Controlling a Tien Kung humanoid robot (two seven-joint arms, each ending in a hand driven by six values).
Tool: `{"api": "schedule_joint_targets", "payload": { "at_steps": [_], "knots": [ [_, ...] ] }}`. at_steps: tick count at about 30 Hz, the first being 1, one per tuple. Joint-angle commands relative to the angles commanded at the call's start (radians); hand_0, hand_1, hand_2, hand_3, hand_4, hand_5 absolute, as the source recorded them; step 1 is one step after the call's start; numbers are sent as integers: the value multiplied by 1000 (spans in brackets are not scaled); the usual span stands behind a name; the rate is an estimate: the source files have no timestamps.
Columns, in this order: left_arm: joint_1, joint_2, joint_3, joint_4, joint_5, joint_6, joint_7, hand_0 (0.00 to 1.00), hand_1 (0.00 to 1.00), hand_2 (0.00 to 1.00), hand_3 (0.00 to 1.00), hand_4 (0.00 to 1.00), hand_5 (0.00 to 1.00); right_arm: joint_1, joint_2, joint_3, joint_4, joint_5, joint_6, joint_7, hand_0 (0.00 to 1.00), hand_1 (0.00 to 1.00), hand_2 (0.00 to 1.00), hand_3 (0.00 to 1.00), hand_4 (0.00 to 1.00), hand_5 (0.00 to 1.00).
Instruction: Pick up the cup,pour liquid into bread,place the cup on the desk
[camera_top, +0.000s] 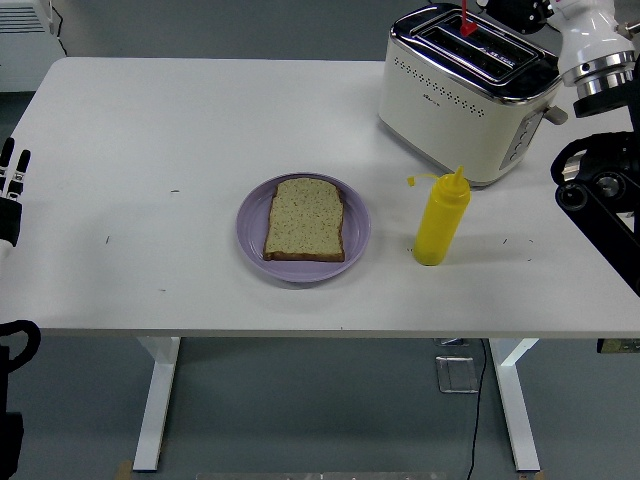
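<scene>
Right hand: mostly the wrist and forearm (600, 60) show, at the top right corner above the toaster; the hand itself is partly cut off by the frame edge now, but its fingers hold a red squeeze bottle, as the earlier head views show.
Red bit: a small red tip (465, 20) hangs over the toaster's slots, just beside that wrist; it belongs to the held bottle, now mostly above the frame.
Left hand (12, 185): rests at the left worktop edge, fingers straight and holding nothing, well apart from everything.
Cup: no cup is visible; the only pouring vessel in full view is a yellow squeeze bottle (440, 222), upright, long axis vertical, nozzle up with its small cap dangling to the left.
Bottle from right wrist: below and toward the robot, left of the forearm, just in front of the toaster (465, 95).
Bread (304, 219): a single slice flat on a purple plate (355, 240), further left of the bottle, near the worktop (200, 130) middle.
Nearer arm: the right, by far; the left would have to cross most of the worktop.
Key relation: bread lies down and to the left of the right wrist, so I judge any pour has to travel that way, past the bottle.
Risk: the standing bottle sits near that path and could be knocked.
</scene>
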Motion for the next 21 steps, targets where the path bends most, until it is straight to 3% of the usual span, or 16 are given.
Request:
{"api": "schedule_joint_targets", "payload": {
  "at_steps": [3, 9, 15, 21],
  "knots": [
    [0, -1, 0, 0, 0, 0, 0, 793, 747, 746, 698, 513, 993, -51, -6, 87, -1, 124, 56, 22, 222, 254, 330, 367, 450, 3],
    [-1, -1, -1, 0, -1, 1, 0, 794, 747, 744, 697, 512, 989, -132, 14, 165, -19, 377, 77, 58, 231, 254, 330, 365, 468, 2],
    [-2, -2, 2, 0, -1, 1, 0, 794, 747, 745, 698, 512, 983, -195, 48, 203, -24, 631, 70, 93, 233, 258, 331, 364, 481, 2],
    [-2, -2, 0, 1, -2, 3, 0, 794, 747, 745, 697, 512, 978, -252, 30, 232, -61, 880, 70, 215, 244, 261, 332, 365, 486, 2]
  ]
}}
